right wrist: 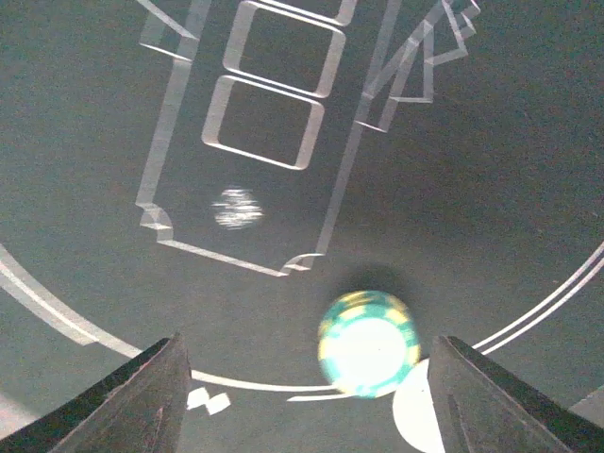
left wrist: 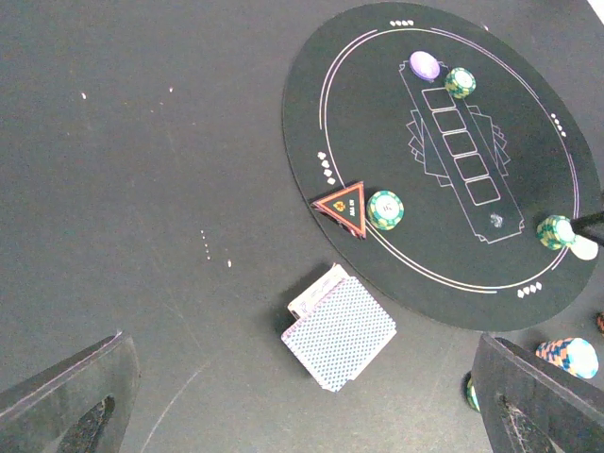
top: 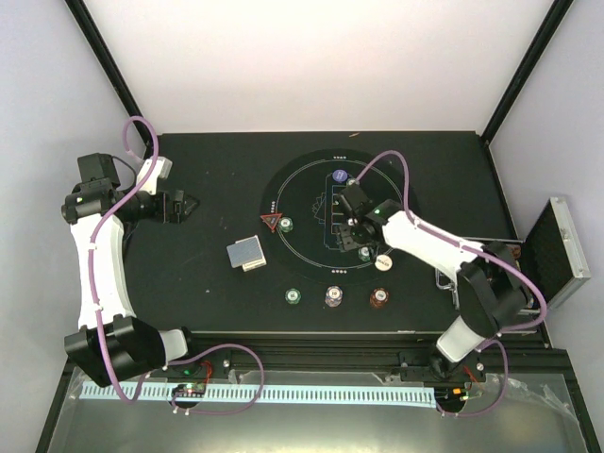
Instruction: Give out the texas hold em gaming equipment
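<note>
While my left gripper hangs near the left edge of the table, well apart from every game piece, my right gripper hangs over the near half of the round mat. From above, a deck of cards lies just off the mat on its left side. A red triangle sits on the mat's left rim with a rim chip just beside it. A blue button lies at the mat's far side and a white button at its near rim. Between the mat and the near edge stand a green chip, a purple-white chip and a red-brown chip in a row.

Through my left wrist camera, my left fingers stand wide apart and hold nothing. The deck lies back up on the table beyond them, with the triangle and rim chip farther on.

Through my right wrist camera, my right fingers are spread wide. A blurred chip lies flat on the mat between them, touching neither. A sliver of the white button shows just beside it.
</note>
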{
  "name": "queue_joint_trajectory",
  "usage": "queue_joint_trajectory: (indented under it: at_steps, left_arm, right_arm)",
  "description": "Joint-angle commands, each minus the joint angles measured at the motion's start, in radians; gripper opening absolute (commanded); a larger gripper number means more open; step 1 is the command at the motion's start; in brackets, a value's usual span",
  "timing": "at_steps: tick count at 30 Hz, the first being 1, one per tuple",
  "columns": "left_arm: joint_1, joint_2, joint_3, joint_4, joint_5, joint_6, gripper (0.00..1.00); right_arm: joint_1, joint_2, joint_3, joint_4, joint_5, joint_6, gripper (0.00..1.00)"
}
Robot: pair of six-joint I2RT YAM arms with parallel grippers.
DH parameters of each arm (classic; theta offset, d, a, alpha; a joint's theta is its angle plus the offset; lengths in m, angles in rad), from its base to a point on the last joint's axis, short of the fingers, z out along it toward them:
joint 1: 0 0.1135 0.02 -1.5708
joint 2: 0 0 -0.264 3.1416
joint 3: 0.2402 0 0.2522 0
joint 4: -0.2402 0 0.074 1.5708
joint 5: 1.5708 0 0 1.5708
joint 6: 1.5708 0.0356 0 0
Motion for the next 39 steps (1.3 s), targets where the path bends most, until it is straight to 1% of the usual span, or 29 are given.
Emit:
queue_joint_trajectory:
  at_steps: [1, 4, 6, 11, 16, 24, 28, 34, 39]
  left_arm:
    - [0.009, 0.002, 0.023, -0.011, 0.023, 0.014, 0.99]
    - [0.009, 0.001, 0.021, -0.008, 0.028, 0.012, 0.99]
    - [0.009, 0.003, 0.021, -0.008, 0.028, 0.011, 0.99]
    - [0.009, 0.002, 0.020, -0.011, 0.029, 0.014, 0.99]
    - [0.010, 0.003, 0.018, -0.013, 0.028, 0.017, 0.99]
    - [0.010, 0.002, 0.022, -0.016, 0.028, 0.017, 0.99]
    - [0.010, 0.002, 0.023, -0.016, 0.025, 0.016, 0.99]
    - [0.010, 0.003, 0.024, -0.015, 0.025, 0.015, 0.99]
    - [0.012, 0.003, 0.023, -0.014, 0.022, 0.016, 0.99]
  right_arm:
    - [0.129, -0.082, 0.029, -0.070, 0.018, 0.064, 0.73]
    - [0.249, -0.098, 0.021, -0.089, 0.014, 0.117, 0.75]
    - [0.305, -0.096, 0.011, -0.090, -0.008, 0.142, 0.76]
    - [0.394, -0.078, -0.034, -0.075, -0.032, 0.187, 0.78]
    - [0.411, -0.068, -0.101, -0.037, -0.060, 0.204, 0.78]
    - [0.415, -0.034, -0.159, 0.005, -0.068, 0.209, 0.77]
    - [0.415, -0.032, -0.165, 0.014, -0.069, 0.209, 0.73]
    - [0.415, -0.022, -0.165, 0.020, -0.068, 0.208, 0.62]
    - [0.415, -0.018, -0.164, 0.020, -0.066, 0.208, 0.57]
